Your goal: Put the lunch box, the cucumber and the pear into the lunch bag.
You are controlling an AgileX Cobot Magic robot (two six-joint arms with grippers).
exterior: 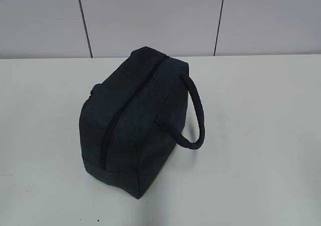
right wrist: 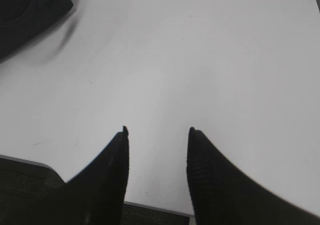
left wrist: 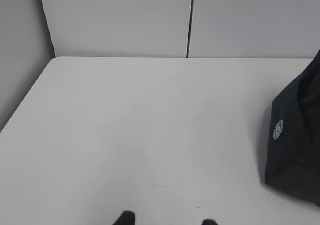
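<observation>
The dark navy lunch bag (exterior: 134, 120) stands in the middle of the white table, its top zipper (exterior: 125, 108) running shut along its length and its padded loop handle (exterior: 196, 116) hanging to the right. Its side shows at the right edge of the left wrist view (left wrist: 295, 145) and a corner at the top left of the right wrist view (right wrist: 27, 7). The lunch box, the cucumber and the pear are out of view. My left gripper (left wrist: 167, 220) is open and empty over bare table. My right gripper (right wrist: 157, 135) is open and empty near the table's front edge.
The white table (exterior: 261, 135) ends at a grey panelled wall (exterior: 150, 15) behind the bag. The table's front edge (right wrist: 150, 206) shows under my right gripper. Neither arm shows in the exterior view.
</observation>
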